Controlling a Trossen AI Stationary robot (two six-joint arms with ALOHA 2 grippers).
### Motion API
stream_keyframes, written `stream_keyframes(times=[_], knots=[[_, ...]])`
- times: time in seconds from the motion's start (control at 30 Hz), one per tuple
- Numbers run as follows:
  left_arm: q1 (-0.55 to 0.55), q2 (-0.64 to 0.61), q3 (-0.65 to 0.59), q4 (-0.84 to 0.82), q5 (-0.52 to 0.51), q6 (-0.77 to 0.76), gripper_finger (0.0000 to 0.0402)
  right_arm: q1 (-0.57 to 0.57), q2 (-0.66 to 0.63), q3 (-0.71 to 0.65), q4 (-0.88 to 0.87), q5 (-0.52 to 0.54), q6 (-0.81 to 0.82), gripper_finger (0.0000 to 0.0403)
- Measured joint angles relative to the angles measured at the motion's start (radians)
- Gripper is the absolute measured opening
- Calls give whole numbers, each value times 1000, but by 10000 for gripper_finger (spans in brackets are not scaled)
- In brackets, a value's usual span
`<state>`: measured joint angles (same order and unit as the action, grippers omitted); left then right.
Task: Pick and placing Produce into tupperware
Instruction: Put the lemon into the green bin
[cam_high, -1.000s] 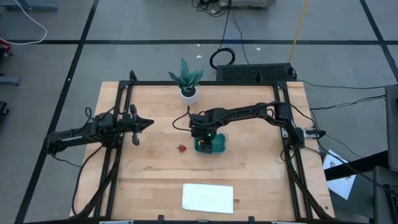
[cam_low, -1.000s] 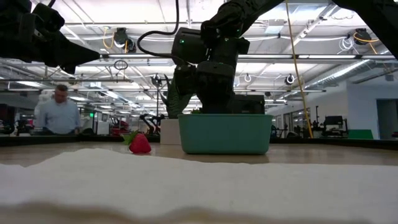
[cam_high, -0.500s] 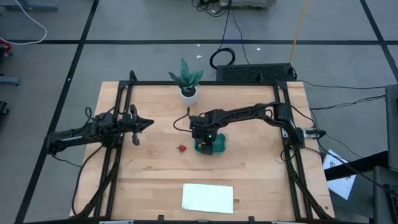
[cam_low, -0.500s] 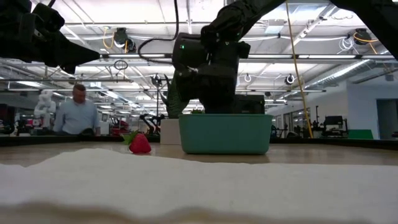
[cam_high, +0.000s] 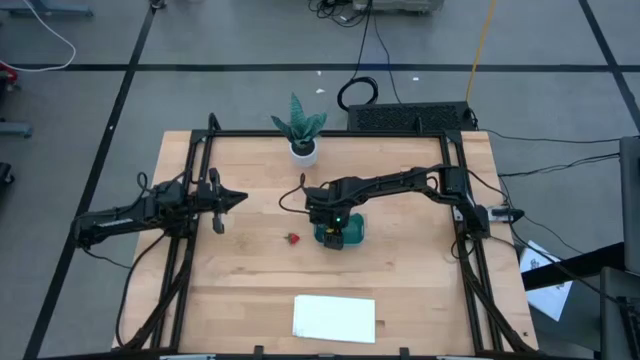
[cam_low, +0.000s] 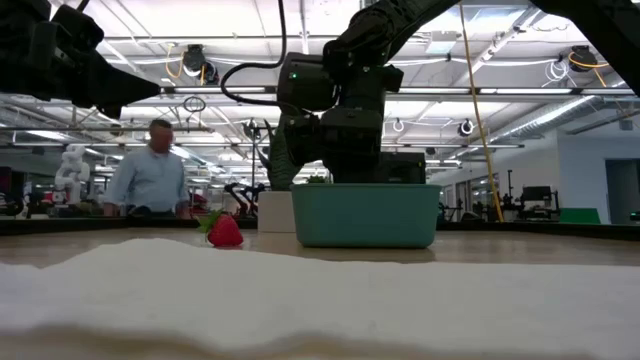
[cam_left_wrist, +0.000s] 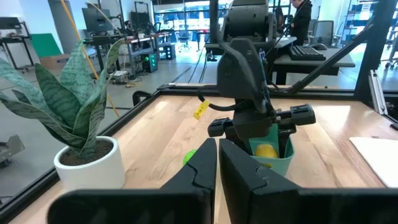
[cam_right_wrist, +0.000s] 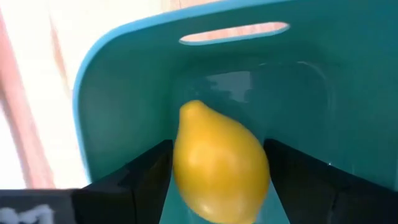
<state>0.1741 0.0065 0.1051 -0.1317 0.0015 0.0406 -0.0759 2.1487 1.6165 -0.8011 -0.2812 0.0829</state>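
Note:
The teal tupperware (cam_high: 344, 233) stands on the table's middle, also seen in the low view (cam_low: 365, 215). My right gripper (cam_high: 334, 231) reaches down into it, part open around the yellow lemon (cam_right_wrist: 221, 165). The left wrist view also shows the lemon (cam_left_wrist: 266, 151) inside the tupperware. The red strawberry (cam_high: 292, 238) lies on the table just left of the tupperware. The lime-green ball (cam_left_wrist: 189, 157) shows only in the left wrist view, half hidden behind my own finger. My left gripper (cam_high: 238, 197) waits shut above the table's left part. My right gripper straddles the lemon across its wide middle (cam_right_wrist: 186, 168), one finger (cam_right_wrist: 149, 177) on each side. The fingers come from above, pointing down into the tupperware. The lemon's pointed end (cam_right_wrist: 189, 109) faces the container's slotted end wall. Whether it rests on the floor, I cannot tell.
A potted plant (cam_high: 302, 130) in a white pot stands near the table's far edge. A flat white sheet (cam_high: 334, 317) lies by the near edge. A dark frame (cam_high: 190, 250) runs along both sides of the table. A person (cam_low: 150, 180) moves in the room behind.
The person in the room behind has walked toward the right of the low view. My right wrist has shifted and turned a little, and its gripper has opened wider; neither the left arm nor any fruit shows a sure change.

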Motion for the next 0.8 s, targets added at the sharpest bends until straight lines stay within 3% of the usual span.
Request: stream_keyframes(times=[0.8], knots=[[0, 0, 0, 1, 0, -5, 21, 29, -1, 56, -79, 125, 6, 248]])
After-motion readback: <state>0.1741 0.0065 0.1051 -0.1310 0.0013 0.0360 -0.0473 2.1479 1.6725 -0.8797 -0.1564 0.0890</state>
